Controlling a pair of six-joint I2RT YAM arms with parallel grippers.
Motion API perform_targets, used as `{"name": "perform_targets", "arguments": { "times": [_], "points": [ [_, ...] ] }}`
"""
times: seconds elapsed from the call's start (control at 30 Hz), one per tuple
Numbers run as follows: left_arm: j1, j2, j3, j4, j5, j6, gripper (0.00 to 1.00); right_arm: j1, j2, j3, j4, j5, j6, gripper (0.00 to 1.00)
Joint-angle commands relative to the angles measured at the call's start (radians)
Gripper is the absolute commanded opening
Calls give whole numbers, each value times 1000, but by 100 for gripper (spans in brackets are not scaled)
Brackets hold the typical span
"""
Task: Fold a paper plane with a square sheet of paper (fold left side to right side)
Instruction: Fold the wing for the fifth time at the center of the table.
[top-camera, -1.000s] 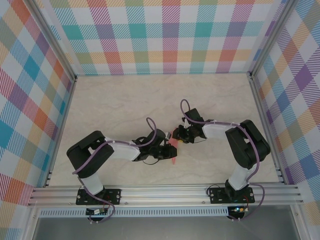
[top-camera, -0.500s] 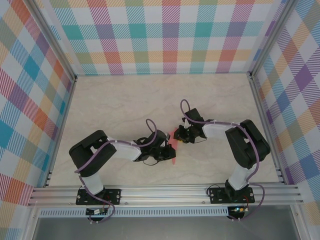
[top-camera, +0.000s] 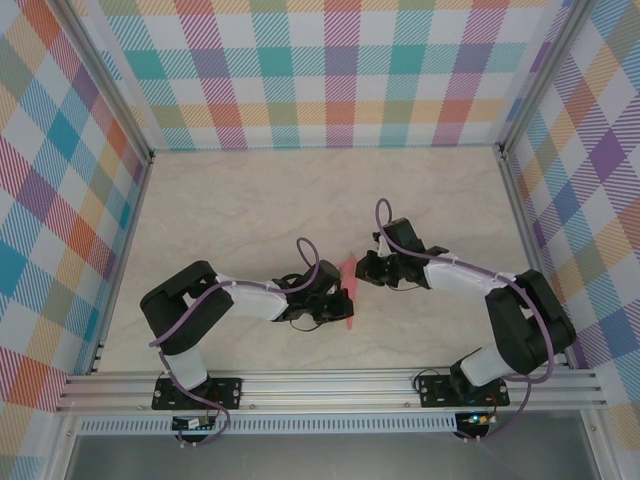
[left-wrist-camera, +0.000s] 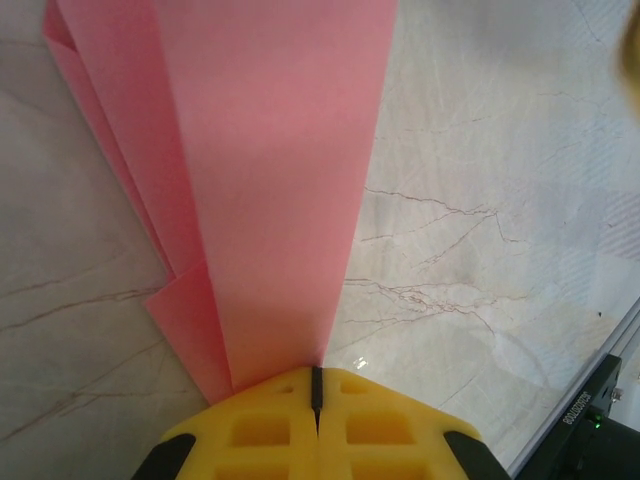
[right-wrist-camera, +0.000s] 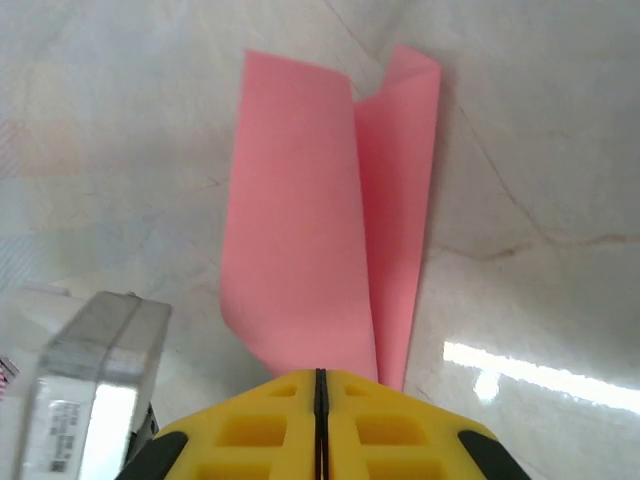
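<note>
The paper plane (left-wrist-camera: 270, 180) ran off the left wrist view's top edge; the left claw hid its lower end.

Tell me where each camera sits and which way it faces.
Top external: above and behind the bases, looking down at the table; both arms show.
Left wrist: on its arm, facing the pink paper past the shut left gripper.
Right wrist: on its arm, facing the table past the shut right gripper.
Shared: all three show the pink paper.
</note>
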Motion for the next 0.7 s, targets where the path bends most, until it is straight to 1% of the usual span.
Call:
{"name": "perform_targets", "arguments": {
  "times": [0.0,0.37,0.67],
  "points": [
    [-24,50,-11,-132,-29,-4,2,23,5,-26,45,-30,31,9],
    [-27,45,-4,-143,-34,0,1,49,93,5,75,-33,42,9],
    [-28,48,-3,-143,-31,3,0,51,108,21,57,-19,30,9]
  ]
}}
